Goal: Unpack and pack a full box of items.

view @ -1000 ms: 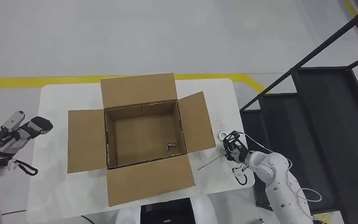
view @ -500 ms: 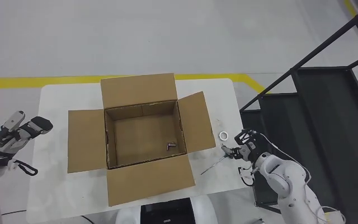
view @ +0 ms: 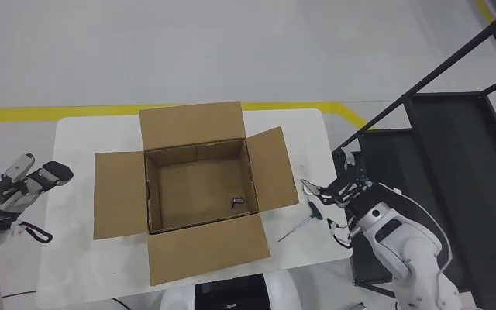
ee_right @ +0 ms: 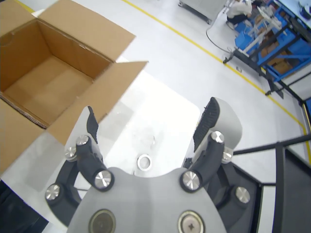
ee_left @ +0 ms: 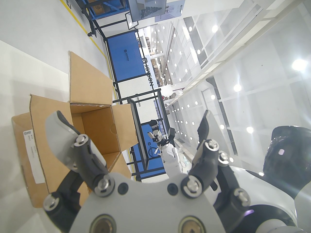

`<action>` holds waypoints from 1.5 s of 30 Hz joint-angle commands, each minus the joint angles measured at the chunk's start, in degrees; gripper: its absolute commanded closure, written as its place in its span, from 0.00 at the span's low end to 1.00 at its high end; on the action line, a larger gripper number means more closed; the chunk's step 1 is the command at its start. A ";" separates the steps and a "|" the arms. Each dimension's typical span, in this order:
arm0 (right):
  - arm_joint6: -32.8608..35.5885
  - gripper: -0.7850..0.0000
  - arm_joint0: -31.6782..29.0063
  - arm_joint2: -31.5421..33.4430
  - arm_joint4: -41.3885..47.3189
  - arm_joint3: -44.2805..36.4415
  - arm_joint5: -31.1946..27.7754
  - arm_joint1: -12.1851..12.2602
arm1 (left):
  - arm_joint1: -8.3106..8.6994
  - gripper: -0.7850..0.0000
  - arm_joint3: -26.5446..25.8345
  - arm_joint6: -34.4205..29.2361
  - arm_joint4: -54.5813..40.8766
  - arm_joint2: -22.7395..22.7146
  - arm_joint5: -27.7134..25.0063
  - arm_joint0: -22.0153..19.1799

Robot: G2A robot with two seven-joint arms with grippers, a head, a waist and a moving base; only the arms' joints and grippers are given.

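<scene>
**Box.** The cardboard box stands at the centre of the white table with all four flaps folded outward. One small metallic part lies on the box floor, close to the wall on the robot's right. In the left wrist view the box appears from the side, interior open. In the right wrist view the box appears from above and to one side, with bare cardboard on the visible floor area.

**Right gripper.** The right gripper is positioned over the right edge of the table, beside the box's right flap and apart from it. In the right wrist view the right gripper has its jaws spread wide and holds nothing. A small white ring lies flat on the table below the gripper, between the two fingers (no contact is visible).

**Loose tool.** A thin tool with a green handle lies on the table between the right flap and the right gripper, touching neither.

**Left gripper.** The left gripper is located off the left edge of the table, well apart from the box. In the left wrist view the left gripper has its jaws wide apart and empty, directed toward the box.
</scene>
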 commanded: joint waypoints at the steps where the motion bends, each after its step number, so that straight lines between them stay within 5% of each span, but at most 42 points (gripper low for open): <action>1: 2.40 0.00 3.78 -3.08 -1.49 -1.01 -2.92 0.21 | 0.00 0.00 0.00 0.00 0.00 0.00 0.00 0.00; 11: 25.81 0.00 29.98 -28.80 1.69 7.51 -8.46 -1.08 | 0.00 0.00 0.00 0.00 0.00 0.00 0.00 0.00; 18: 43.78 0.00 48.75 -45.11 12.09 22.77 -1.41 -4.65 | 0.00 0.00 0.00 0.00 0.00 0.00 0.00 0.00; 23: 48.76 0.00 56.92 -52.35 16.96 32.43 3.38 -7.22 | 0.00 0.00 0.00 0.00 0.00 0.00 0.00 0.00; 26: 49.40 0.00 60.27 -55.63 18.57 37.55 3.90 -8.50 | 0.00 0.00 0.00 0.00 0.00 0.00 0.00 0.00; 45: 49.40 0.00 60.27 -55.63 18.57 37.55 3.90 -8.50 | 0.00 0.00 0.00 0.00 0.00 0.00 0.00 0.00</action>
